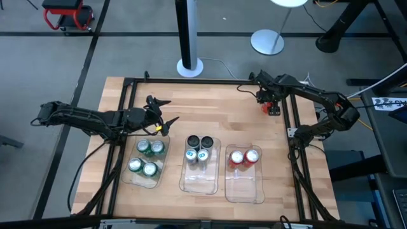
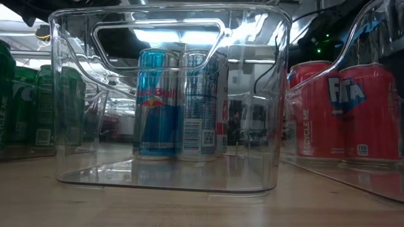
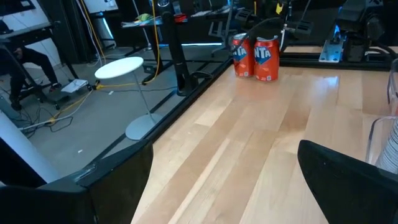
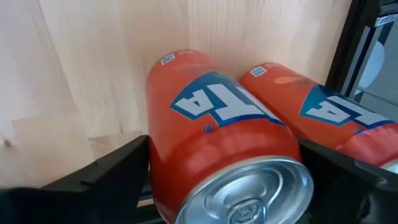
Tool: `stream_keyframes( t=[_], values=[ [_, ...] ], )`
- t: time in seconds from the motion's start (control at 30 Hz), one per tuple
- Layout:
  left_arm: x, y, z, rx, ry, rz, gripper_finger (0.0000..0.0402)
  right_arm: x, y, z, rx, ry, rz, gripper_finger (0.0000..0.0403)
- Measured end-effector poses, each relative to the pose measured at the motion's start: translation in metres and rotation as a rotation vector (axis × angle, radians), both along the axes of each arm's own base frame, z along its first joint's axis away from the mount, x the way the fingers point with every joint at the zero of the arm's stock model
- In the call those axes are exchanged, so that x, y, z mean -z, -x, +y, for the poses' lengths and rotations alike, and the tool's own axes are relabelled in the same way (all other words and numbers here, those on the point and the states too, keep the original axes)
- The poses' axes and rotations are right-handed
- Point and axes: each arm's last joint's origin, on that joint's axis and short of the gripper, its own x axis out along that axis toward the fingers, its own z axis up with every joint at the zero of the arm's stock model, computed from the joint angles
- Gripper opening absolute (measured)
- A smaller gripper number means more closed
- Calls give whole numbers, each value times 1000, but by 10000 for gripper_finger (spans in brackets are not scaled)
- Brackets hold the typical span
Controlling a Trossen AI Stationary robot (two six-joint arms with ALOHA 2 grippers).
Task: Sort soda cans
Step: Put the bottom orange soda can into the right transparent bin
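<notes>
Bare desk [image 1: 210, 105] lies open between the arms; three trays [image 1: 201, 172] of cans [image 1: 198, 149] block the near half.

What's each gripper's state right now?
Left gripper: open, holding nothing, above the bare desk beyond the clear plastic tray of green soda cans.
Right gripper: open, fingers either side of a red soda can, not clamped.

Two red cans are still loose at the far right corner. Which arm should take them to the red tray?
Right. Its gripper is already at the loose red cans, jaws straddling one. The left gripper sits open across the table by the green cans.
</notes>
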Motion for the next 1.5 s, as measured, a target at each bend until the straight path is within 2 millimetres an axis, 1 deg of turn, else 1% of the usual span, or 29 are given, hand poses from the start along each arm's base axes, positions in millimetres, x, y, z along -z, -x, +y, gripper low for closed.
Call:
stream_keyframes(
  t=[0.77, 0.83, 0.97, 1.17, 1.37, 1.5],
  values=[
    [0, 0, 0, 0, 0, 0, 388, 2, -2, -2, -4, 17, -28, 358],
    [0, 0, 0, 0, 0, 0, 388, 2, -3, -2, -5, 15, -35, 351],
    [0, 0, 0, 0, -2, 1, 388, 2, -3, -2, -20, 11, -36, 316],
    [0, 0, 0, 0, -3, 2, 388, 1, -2, -1, -48, 5, -24, 314],
    [0, 0, 0, 2, -8, 6, 388, -8, 2, 4, -53, -6, -51, 314],
    [0, 0, 0, 2, -9, 6, 388, -30, 5, 9, -59, 39, -144, 311]
  ],
)
